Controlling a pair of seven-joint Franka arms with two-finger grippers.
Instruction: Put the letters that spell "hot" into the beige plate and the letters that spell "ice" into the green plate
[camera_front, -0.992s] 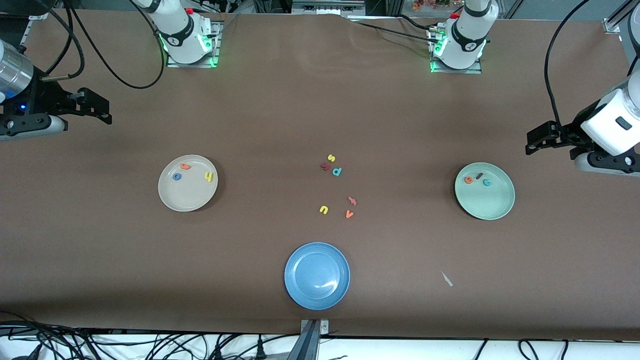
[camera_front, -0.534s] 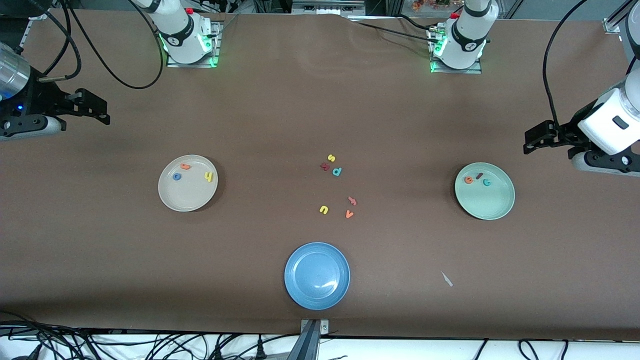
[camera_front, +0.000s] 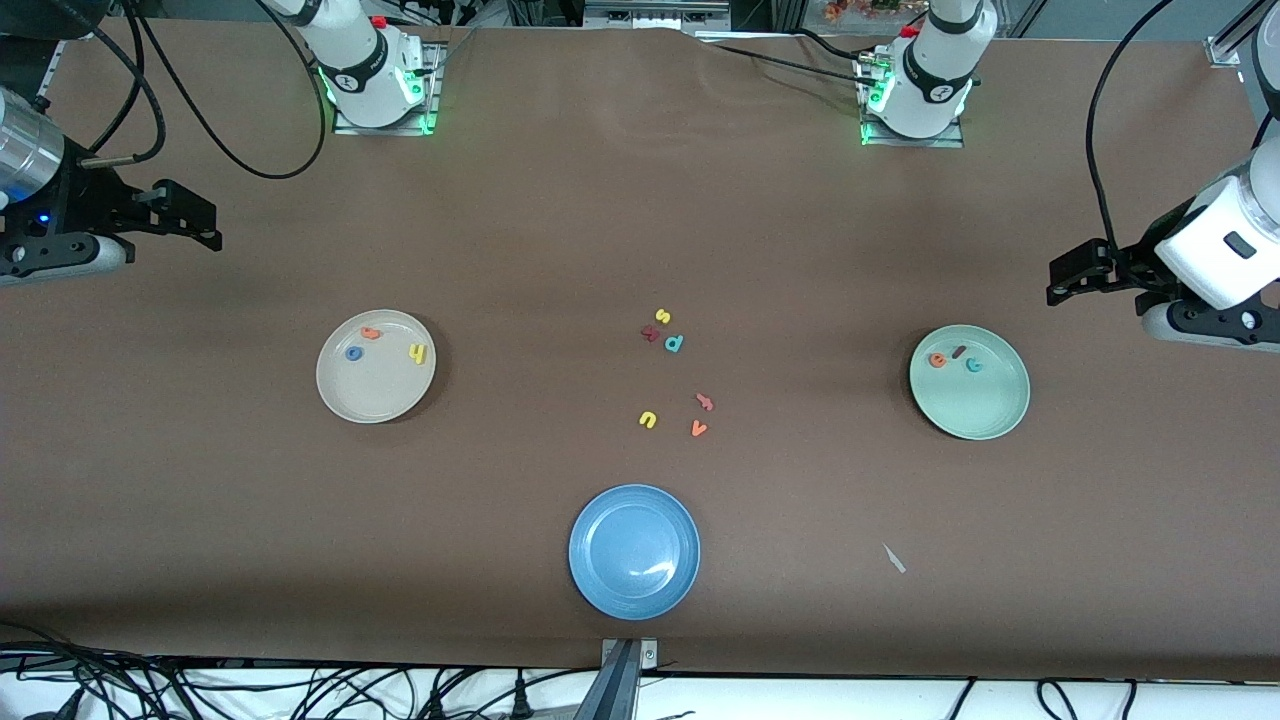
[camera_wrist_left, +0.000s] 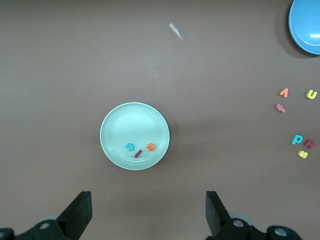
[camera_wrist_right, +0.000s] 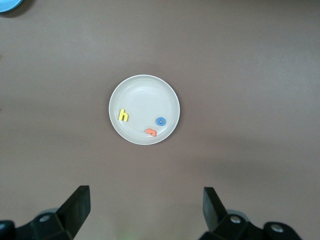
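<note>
The beige plate (camera_front: 380, 395) (camera_wrist_right: 145, 87) holds a yellow h (camera_front: 417, 353) (camera_wrist_right: 123, 115), a blue o (camera_front: 353, 353) (camera_wrist_right: 160, 121) and an orange t (camera_front: 371, 334) (camera_wrist_right: 150, 132). In the green plate (camera_front: 975, 410) (camera_wrist_left: 120, 122) lie an orange e (camera_front: 937, 360) (camera_wrist_left: 150, 147), a dark red i (camera_front: 959, 352) (camera_wrist_left: 138, 153) and a teal c (camera_front: 974, 365) (camera_wrist_left: 130, 147). My right gripper (camera_front: 205, 228) (camera_wrist_right: 146, 212) hangs open and empty over bare table at the right arm's end. My left gripper (camera_front: 1062, 282) (camera_wrist_left: 148, 215) hangs open and empty over bare table at the left arm's end.
A blue plate (camera_front: 634, 590) stands empty near the front edge. Loose letters lie mid-table: yellow letter (camera_front: 662, 316), dark red letter (camera_front: 650, 334), teal letter (camera_front: 674, 343), salmon letter (camera_front: 704, 402), yellow u (camera_front: 647, 419), orange v (camera_front: 699, 429). A white scrap (camera_front: 893, 558) lies nearer the camera.
Both grippers have drifted very slightly, staying open at their ends of the table. Plates and letters have not moved.
</note>
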